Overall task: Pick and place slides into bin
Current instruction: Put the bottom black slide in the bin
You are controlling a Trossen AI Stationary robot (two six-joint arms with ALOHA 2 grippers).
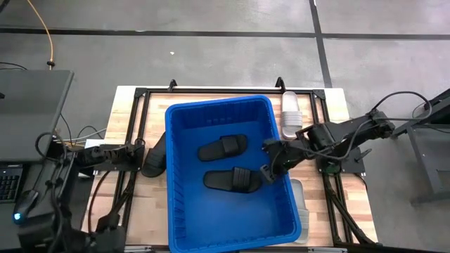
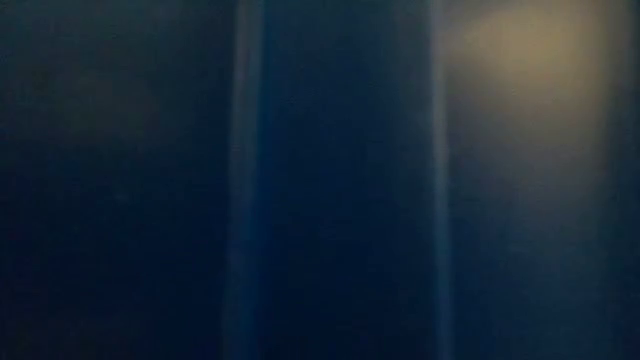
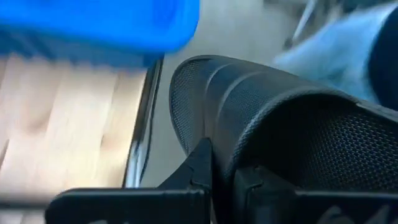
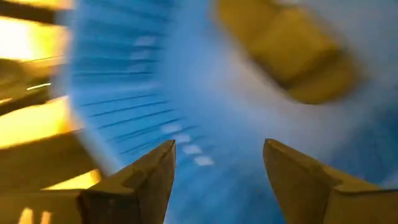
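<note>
Left tool (image 1: 140,156) clamped on a black slide (image 1: 155,156) high in the air, past the counter's (image 1: 133,211) edge; right tool (image 1: 267,171) apart, empty, over the bin's right side.

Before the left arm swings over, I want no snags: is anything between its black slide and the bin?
A strip of the counter, its black frame rail and the bin's own near wall. The left hand grips the black slide high up, past the counter's edge.
</note>
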